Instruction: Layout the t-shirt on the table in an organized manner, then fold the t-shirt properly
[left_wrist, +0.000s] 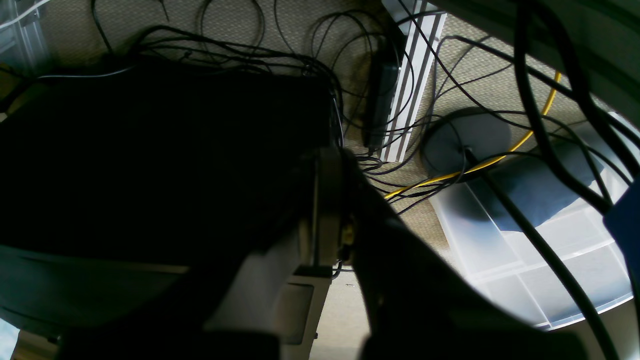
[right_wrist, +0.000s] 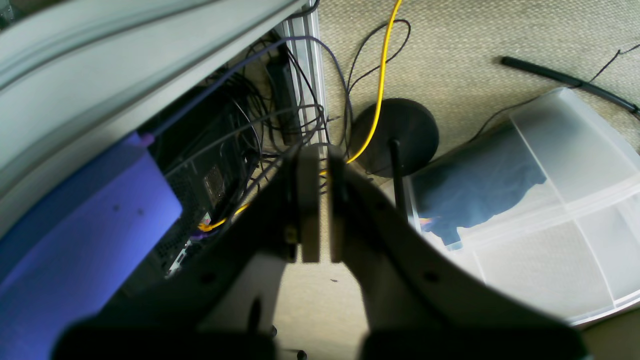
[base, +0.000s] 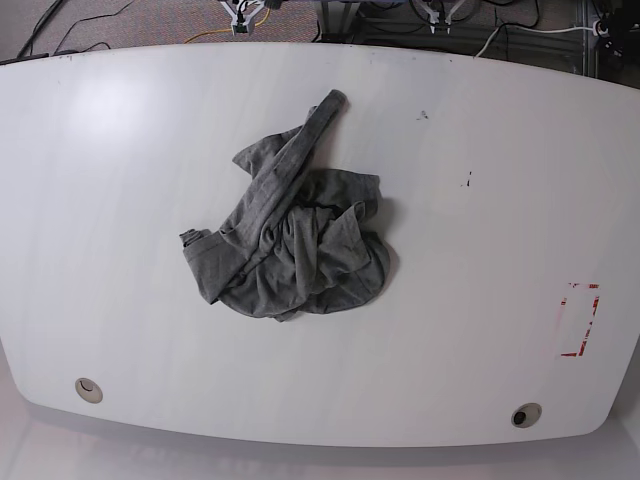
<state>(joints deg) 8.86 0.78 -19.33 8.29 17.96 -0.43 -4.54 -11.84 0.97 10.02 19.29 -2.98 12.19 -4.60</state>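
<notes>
The plain heather-grey knit cotton t-shirt (base: 290, 235) lies crumpled in a heap near the middle of the big glossy white table with rounded corners (base: 120, 150), one long rolled part reaching toward the far edge, the rest bunched in folds. Nothing of the layout looks begun.

Both arms hang beyond the far edge of the table, well apart from the cloth. The left gripper (left_wrist: 345, 200) has its jaws closed together on nothing; the right gripper (right_wrist: 320, 200) is all but closed, a thin slit between its pads, also empty. Their wrist cameras see carpet, black cables, a yellow cable (right_wrist: 381, 65), a round black stand base and a translucent plastic bin with a dark blue cloth inside.

The step in hand, as I judge it, is the first reach and spreading out. To do it well, open both jaws before coming down, take two separate outer edges of the heap (not the tangled middle) and draw them apart low over the table so the fabric slides flat instead of twisting
</notes>
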